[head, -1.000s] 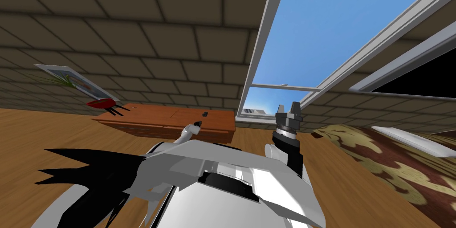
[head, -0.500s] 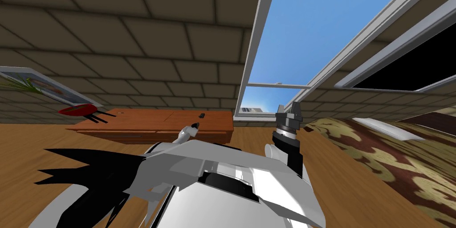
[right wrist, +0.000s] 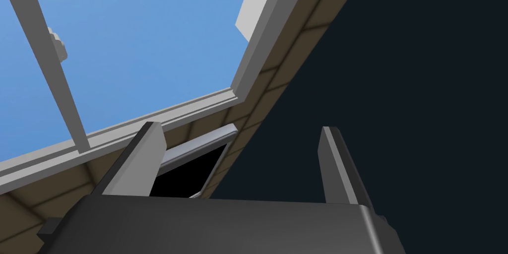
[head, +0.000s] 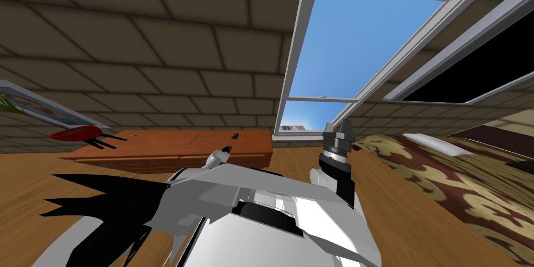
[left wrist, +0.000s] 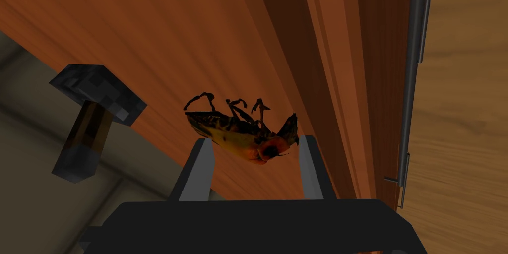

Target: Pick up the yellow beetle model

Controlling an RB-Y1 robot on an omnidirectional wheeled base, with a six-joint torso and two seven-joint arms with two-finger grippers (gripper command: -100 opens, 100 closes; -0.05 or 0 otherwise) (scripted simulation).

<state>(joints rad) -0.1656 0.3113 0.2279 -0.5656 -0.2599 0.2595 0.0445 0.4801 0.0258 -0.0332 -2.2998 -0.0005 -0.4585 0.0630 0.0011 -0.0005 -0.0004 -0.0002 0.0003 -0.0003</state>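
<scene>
Two fingers (left wrist: 197, 171) of your left gripper (left wrist: 255, 139) are set narrow and pinching the yellow beetle model (left wrist: 237, 136) end to end. So it's sitting right between the tips, with its dark legs pointing away from the gripper body. Right behind it is the reddish-brown wooden surface (left wrist: 149, 32). Honestly can't tell if the beetle touches it or hangs just clear. Further along that surface there's a dark blocky object (left wrist: 94, 109), well apart from the beetle. Your right gripper (right wrist: 240, 128) is held up on the other side, fingers spread wide.
</scene>
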